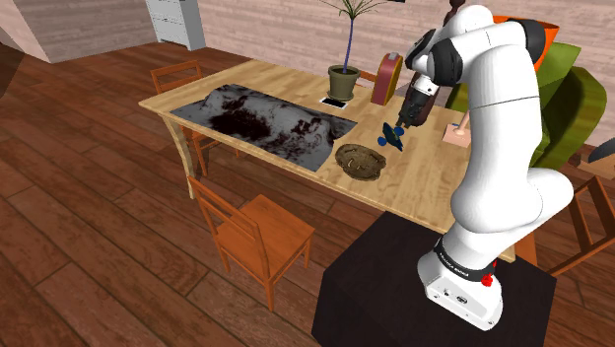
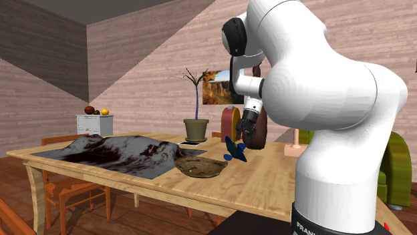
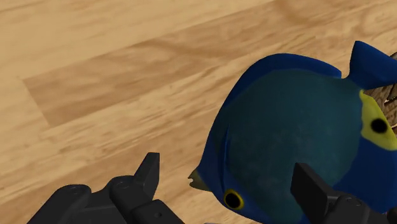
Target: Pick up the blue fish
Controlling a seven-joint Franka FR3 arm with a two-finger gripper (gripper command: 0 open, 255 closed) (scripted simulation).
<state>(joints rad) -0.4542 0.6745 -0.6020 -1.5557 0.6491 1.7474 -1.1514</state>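
Wrist view: flat, oval blue fish [image 3: 292, 127]

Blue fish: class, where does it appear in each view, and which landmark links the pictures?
Shoulder view: blue fish right of centre, beside the brown bowl.
Second exterior view: mid-picture, right of that bowl.
Wrist view: just ahead of the open gripper.
Shared landmark: the brown bowl.

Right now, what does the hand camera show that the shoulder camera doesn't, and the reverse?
Wrist view adds the blue fish's yellow-ringed eye and the yellow patch by its tail, close to the open gripper. Shoulder view adds surroundings: white arm, potted plant, dark mottled mat, brown bowl, chair. Both share fish, gripper and wooden table.
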